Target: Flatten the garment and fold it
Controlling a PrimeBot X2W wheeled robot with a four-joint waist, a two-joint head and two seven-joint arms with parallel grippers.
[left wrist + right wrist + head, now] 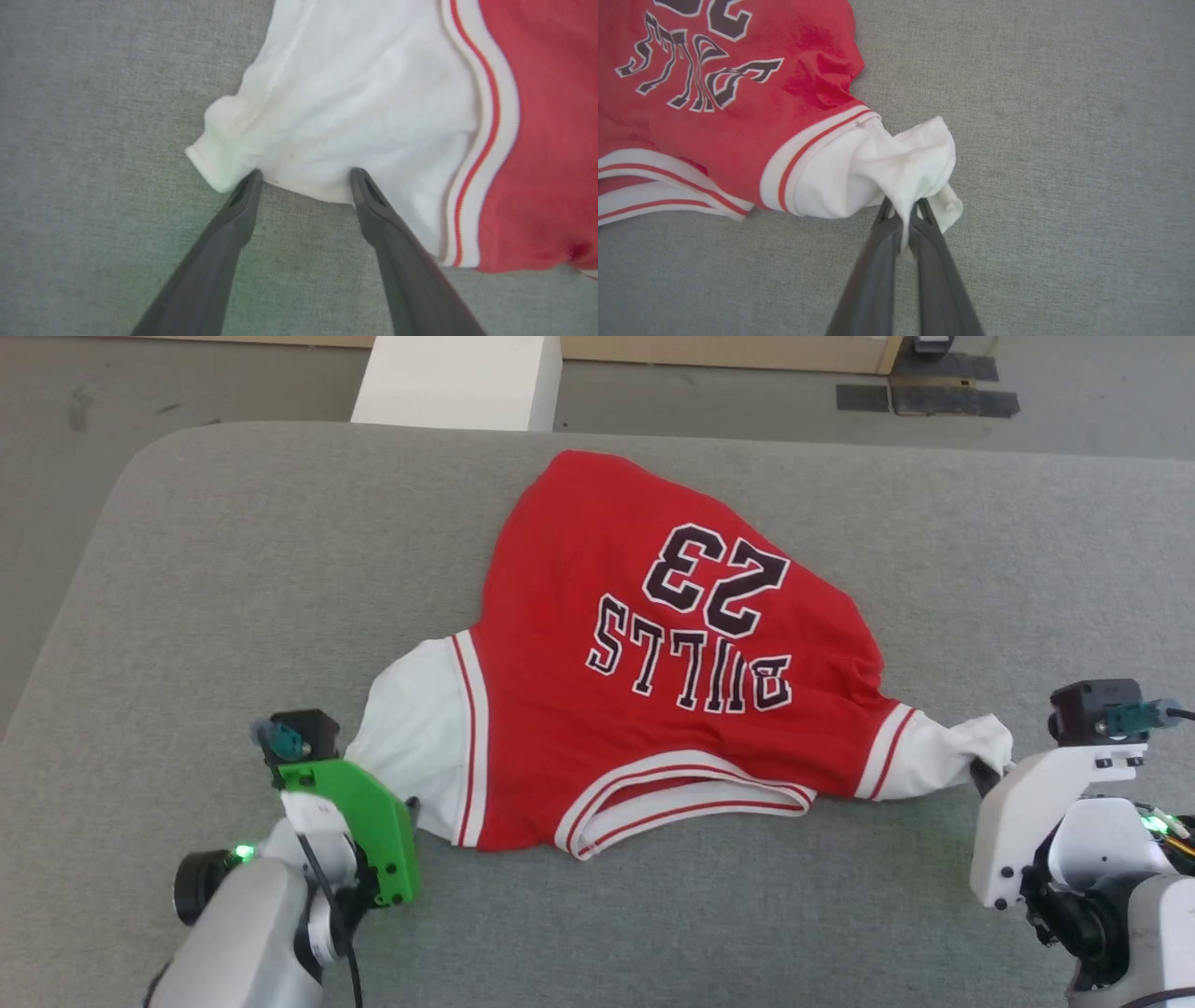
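Early days: shirt [597,644] lies front-up but rumpled on the bench [233,569], collar [681,798] nearest the robot, hem bunched on the far side from the collar. No fold made. Right pincer [903,207] is clamped on the right sleeve [859,177] tip, right of the collar. Left pincer [304,171] is spread wide, tips at the left sleeve [355,93] edge, gripping nothing. My read: flattening barely begun, every fold left. Print reads "BULLS 23", black with white outline; no other label legible.
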